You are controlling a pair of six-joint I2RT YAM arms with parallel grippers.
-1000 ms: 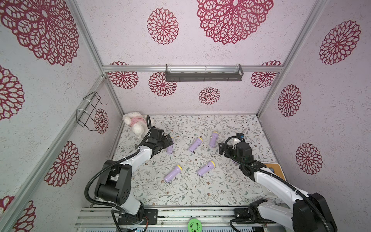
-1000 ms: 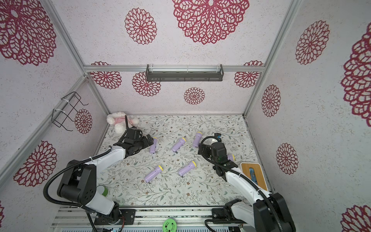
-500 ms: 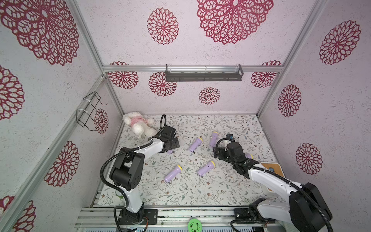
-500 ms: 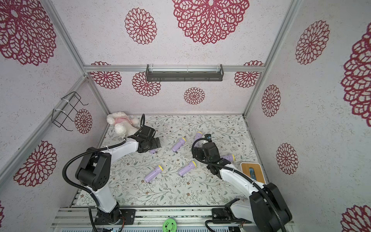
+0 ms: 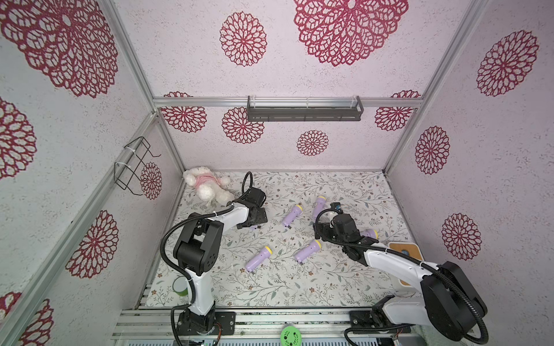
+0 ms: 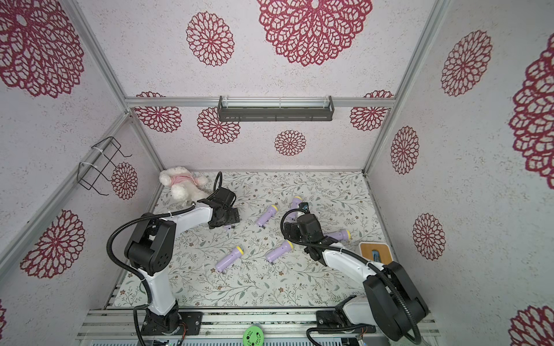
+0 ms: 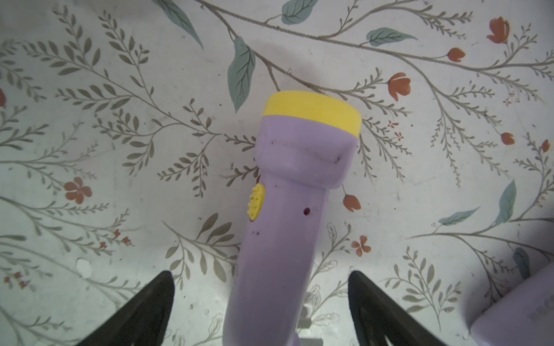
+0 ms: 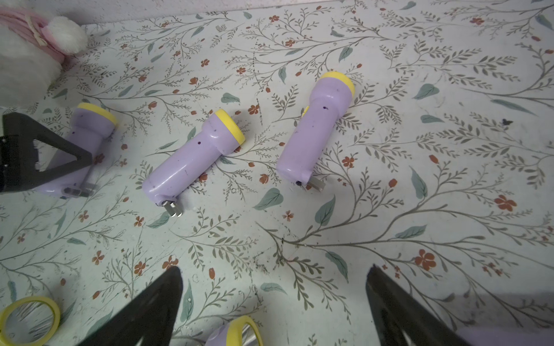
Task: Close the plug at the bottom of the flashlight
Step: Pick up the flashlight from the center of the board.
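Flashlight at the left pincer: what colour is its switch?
Yellow switch on a lilac flashlight; clearest in the left wrist view.

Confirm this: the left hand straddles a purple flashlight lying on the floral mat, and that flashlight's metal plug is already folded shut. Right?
Not quite. The left hand does straddle the purple flashlight on the floral mat, but its metal plug is folded out, not shut: the right wrist view shows the prongs sticking out at its base.
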